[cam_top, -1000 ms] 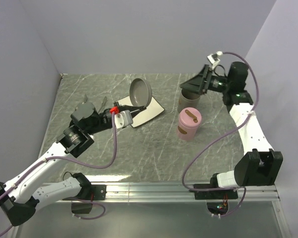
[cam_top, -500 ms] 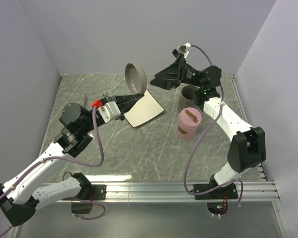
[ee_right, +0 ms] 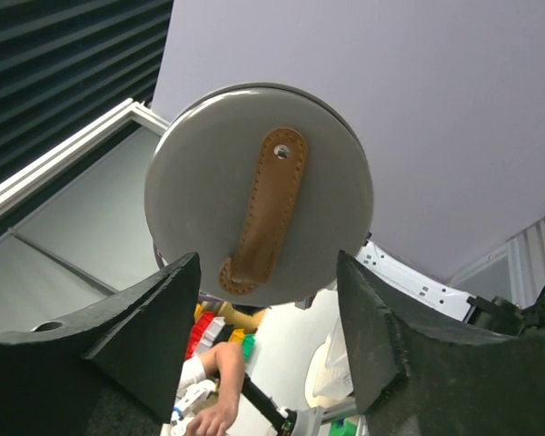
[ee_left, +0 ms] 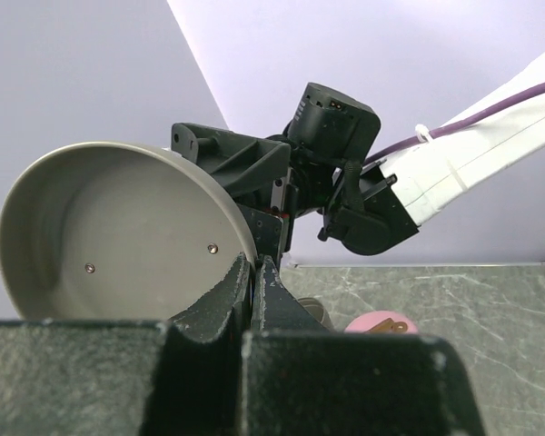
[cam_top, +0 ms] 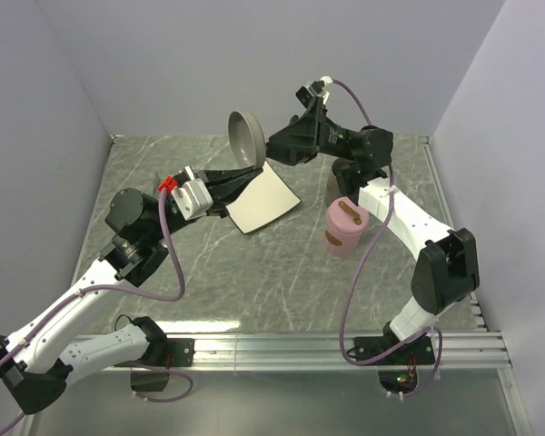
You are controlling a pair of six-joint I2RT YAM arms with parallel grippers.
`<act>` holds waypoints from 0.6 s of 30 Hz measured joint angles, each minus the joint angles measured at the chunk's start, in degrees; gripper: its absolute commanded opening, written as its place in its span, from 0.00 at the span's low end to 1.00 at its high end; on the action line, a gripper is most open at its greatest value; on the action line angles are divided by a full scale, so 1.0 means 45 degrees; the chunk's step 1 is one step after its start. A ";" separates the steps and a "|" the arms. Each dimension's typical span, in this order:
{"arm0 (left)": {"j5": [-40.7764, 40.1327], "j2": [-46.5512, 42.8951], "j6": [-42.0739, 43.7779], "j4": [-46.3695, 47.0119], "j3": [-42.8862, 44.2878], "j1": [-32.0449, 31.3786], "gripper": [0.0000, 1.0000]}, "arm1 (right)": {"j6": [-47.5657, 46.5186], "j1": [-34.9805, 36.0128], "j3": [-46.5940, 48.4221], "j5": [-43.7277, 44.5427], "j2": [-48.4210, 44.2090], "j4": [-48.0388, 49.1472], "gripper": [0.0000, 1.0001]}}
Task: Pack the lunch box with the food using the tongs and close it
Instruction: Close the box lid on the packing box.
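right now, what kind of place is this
Probably a robot test cell: a marble-look table boxed in by plain walls, two arms bolted to a metal rail at its near edge, and a pink container and grey lid as props.

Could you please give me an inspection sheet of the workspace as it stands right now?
Surface: marbled grey tabletop, no spills seen.
Job's things: grey lid with a brown strap, held in the air; food and tongs, nothing seen.
Clutter: white plate, bare where visible; pink container, lidded and upright.
Grippers: left gripper shut on the lid's rim; right gripper open, fingers either side of the lid's strap.
Cables: purple cable along the right arm, no snag seen.
Surroundings: plain pale walls.
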 measured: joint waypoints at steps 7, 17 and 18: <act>0.0636 0.0126 -0.0083 -0.0063 0.0005 0.0000 0.00 | -0.0097 0.0301 0.0117 0.0102 0.0005 -0.0019 0.58; 0.0957 0.0121 -0.0073 -0.0243 0.0053 0.0015 0.00 | -0.0296 0.0418 0.0117 0.0117 -0.0049 -0.0146 0.21; 0.0996 0.0126 -0.0053 -0.0262 0.0053 0.0024 0.00 | -0.0335 0.0418 0.0117 0.0112 -0.0073 -0.0160 0.17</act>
